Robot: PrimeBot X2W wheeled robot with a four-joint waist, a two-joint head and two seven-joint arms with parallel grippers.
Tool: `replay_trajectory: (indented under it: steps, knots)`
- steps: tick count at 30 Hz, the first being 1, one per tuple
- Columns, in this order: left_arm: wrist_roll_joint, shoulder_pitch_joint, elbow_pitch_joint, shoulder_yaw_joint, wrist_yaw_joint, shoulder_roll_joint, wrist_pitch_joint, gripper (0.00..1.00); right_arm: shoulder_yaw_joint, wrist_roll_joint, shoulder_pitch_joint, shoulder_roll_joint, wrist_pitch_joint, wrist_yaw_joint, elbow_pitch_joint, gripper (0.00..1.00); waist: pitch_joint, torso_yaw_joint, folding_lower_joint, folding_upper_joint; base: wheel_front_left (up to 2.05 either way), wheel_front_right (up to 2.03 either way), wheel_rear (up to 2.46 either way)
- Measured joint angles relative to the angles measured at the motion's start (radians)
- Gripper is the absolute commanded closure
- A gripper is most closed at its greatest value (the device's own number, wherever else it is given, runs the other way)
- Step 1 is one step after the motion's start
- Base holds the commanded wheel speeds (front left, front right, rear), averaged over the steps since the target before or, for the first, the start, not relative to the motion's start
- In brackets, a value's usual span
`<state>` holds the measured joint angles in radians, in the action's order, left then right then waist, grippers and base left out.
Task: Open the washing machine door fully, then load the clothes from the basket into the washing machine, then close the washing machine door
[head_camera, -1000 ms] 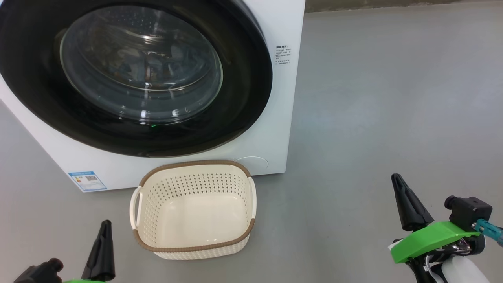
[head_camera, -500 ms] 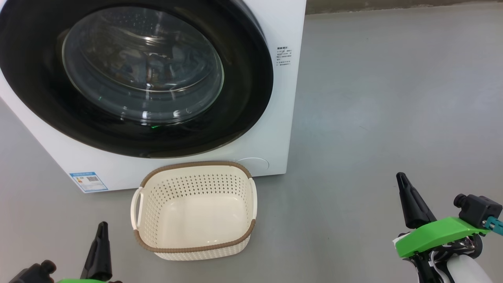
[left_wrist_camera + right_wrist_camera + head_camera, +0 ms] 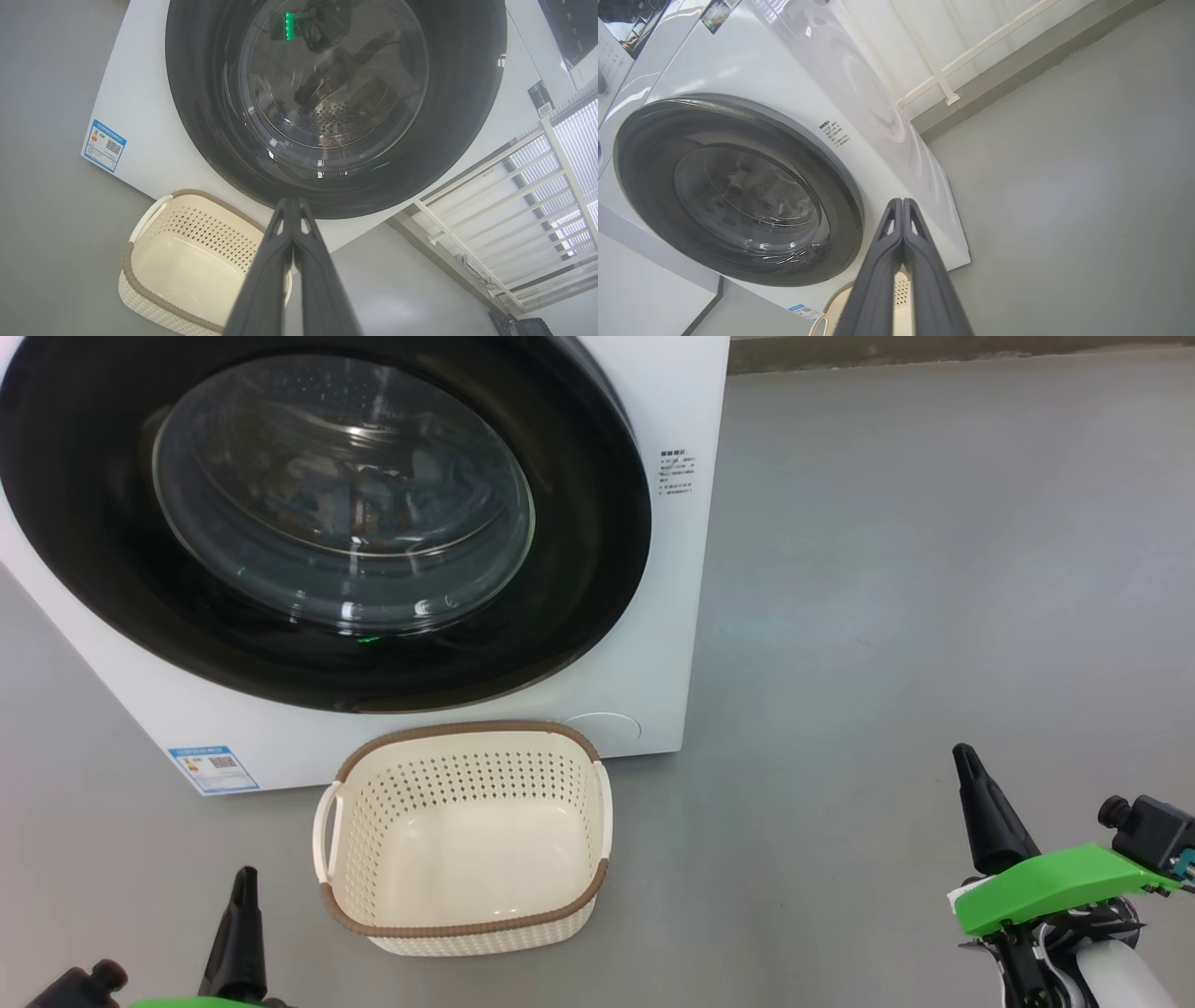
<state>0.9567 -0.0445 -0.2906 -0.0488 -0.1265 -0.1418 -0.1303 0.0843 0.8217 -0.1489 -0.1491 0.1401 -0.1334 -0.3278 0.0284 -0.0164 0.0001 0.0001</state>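
The washing machine [image 3: 665, 644] stands white and boxy, and its round black washing machine door [image 3: 583, 569] lies flush against the front, closed. Behind the glass I make out dim bluish shapes; I cannot tell if they are the clothes. The cream basket [image 3: 467, 727] sits on the floor just in front of the machine, with nothing in it. My left gripper [image 3: 246, 875] is shut and empty, low to the left of the basket. Far to the right of the basket, my right gripper [image 3: 962, 753] is shut and empty too. The wrist views show the left gripper [image 3: 292, 201] and the right gripper [image 3: 902, 201] with fingers pressed together, both pointing toward the door [image 3: 201, 116] [image 3: 649, 186].
Grey floor [image 3: 887, 569] stretches to the right of the machine. A blue label [image 3: 213, 767] sits low on the machine's front. White railing [image 3: 514, 186] runs along the wall beside the machine.
The right gripper has drifted a little to the right and the left gripper has sunk slightly toward the view's bottom edge. Door and basket have not moved.
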Motion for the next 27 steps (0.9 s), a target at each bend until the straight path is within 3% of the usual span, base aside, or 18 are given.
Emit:
replay_trajectory:
  steps: [27]
  knots:
    - [0.21,-0.006,0.002,0.044,0.0,0.033,0.079,1.0,-0.065,0.258,0.017,0.03,-0.079,0.0,0.016,1.0,-0.009,0.005,0.0,0.0,0.0,0.0,0.0]
